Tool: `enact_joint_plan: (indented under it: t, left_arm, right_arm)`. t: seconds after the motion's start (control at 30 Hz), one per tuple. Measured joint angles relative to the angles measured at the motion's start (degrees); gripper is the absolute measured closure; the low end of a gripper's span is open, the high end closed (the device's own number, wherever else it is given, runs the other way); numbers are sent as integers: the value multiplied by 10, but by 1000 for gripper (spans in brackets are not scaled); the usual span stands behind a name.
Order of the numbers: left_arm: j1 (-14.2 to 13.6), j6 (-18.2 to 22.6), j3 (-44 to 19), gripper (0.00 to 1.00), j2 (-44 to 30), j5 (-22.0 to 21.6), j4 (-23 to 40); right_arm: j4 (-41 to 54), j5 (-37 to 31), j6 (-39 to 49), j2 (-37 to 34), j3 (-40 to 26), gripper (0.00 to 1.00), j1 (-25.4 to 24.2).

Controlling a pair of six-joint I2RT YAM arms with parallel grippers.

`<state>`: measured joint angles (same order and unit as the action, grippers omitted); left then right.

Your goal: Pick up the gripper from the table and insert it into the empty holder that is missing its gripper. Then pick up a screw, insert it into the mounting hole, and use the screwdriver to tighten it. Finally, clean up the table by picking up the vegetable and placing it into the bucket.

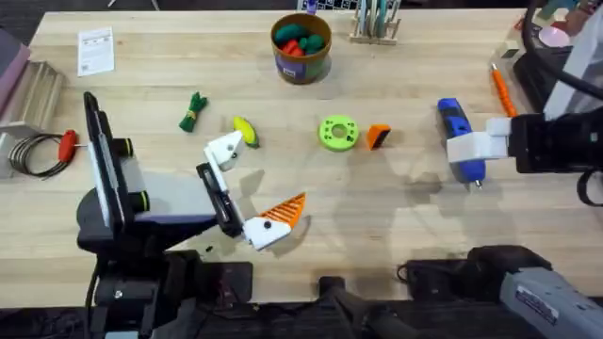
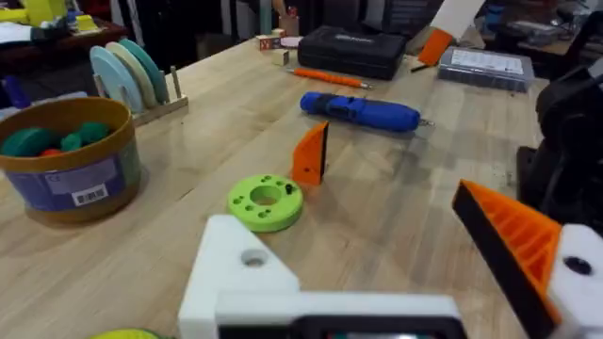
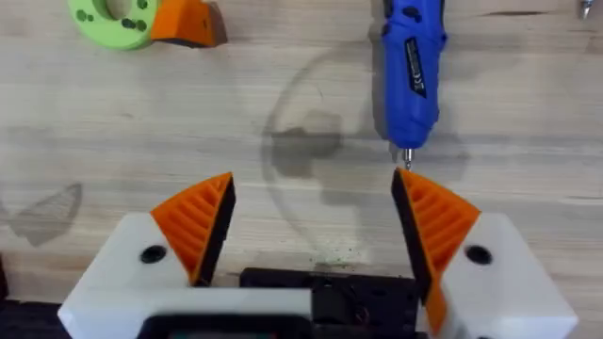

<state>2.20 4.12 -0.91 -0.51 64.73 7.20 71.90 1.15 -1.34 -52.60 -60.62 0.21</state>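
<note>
**Loose finger on table by green disc; both grippers holding nothing**

- Left gripper (image 1: 247,193): low over the near-left table (image 1: 396,226), spread wide, nothing between. One mount carries an orange ribbed finger (image 1: 285,209); the other is the bare white holder (image 1: 224,149), screw hole visible in the left wrist view (image 2: 252,258).
- Right gripper (image 3: 311,221): both orange fingers fitted, wide open, nothing held. In its wrist view it hangs over bare wood with the screwdriver bit (image 3: 407,156) just beyond one fingertip, not touching. From overhead its white mount sits over the screwdriver's middle on the right side of the table.
- The gripper (image 1: 378,137) (loose orange wedge, one black face): mid-table, touching or just beside the green disc (image 1: 338,132) on the disc's right. In the left wrist view it stands upright on an edge (image 2: 311,153). Well apart from both arms.
- Screwdriver (image 1: 459,132): blue, lying flat on the right, bit pointing toward the near edge.
- Yellow vegetable (image 1: 246,130): on the table just beside the bare holder. Green vegetable (image 1: 193,111): farther left.
- Slim orange-handled tool (image 1: 500,89): far right, beyond the screwdriver.
- Bucket (image 1: 301,47): far centre, upright, red and green pieces already inside.
- Can't make out any screw.
</note>
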Motion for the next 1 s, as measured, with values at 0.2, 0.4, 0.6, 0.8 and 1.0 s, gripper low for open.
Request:
enact_joint_plan:
  t: [0.2,0.4,0.6,0.8,1.0]
  left_arm:
    - [0,0,0,15,0,0,0]
    - [0,0,0,15,0,0,0]
    - [0,0,0,16,0,0,0]
    - [0,0,0,15,0,0,0]
    - [0,0,0,15,0,0,0]
  right_arm:
    - [9,0,-15,-22,-6,11,2]
    - [21,0,-21,-108,-48,10,47]
    - [9,0,-17,-185,-115,11,112]
    - [9,0,-16,-258,-182,10,141]
    - [7,0,-14,-328,-219,11,170]
